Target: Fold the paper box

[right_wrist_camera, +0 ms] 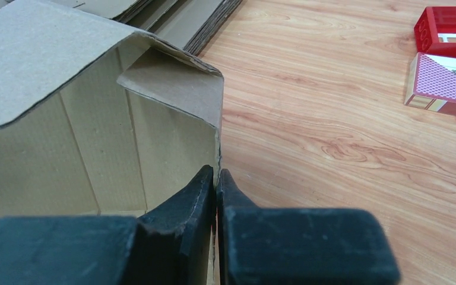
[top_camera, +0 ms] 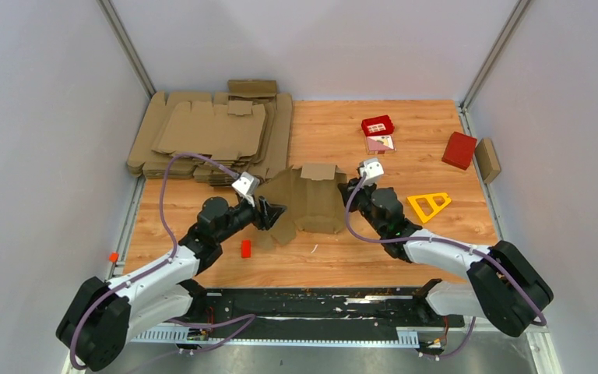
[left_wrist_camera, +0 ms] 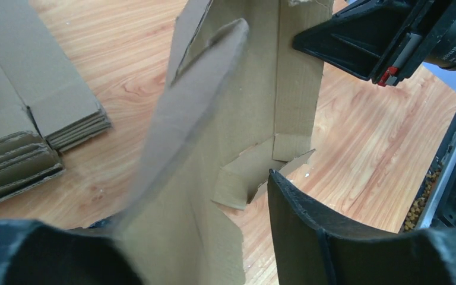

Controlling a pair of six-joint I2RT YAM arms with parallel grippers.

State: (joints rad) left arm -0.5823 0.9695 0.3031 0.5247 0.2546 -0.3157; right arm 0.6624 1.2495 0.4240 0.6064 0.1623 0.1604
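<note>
Top view: the paper box is part-folded with its flaps up. It lies on the table just off the near right corner of the pile of flat blanks. The left gripper is at the box side nearer the pile and the right gripper is at the side away from it. Two red boxes sit well to the right of the pile.

Left wrist view: the left gripper has its fingers spread apart. A raised flap of the paper box stands between them. Bare wood shows between the card and one finger, so there is no clamp. The pile is at the frame's left. The right gripper is at the box edge far from the pile.

Right wrist view: the right gripper has its jaws pressed together on the upright edge of a box wall. The pile is behind the box.
</note>
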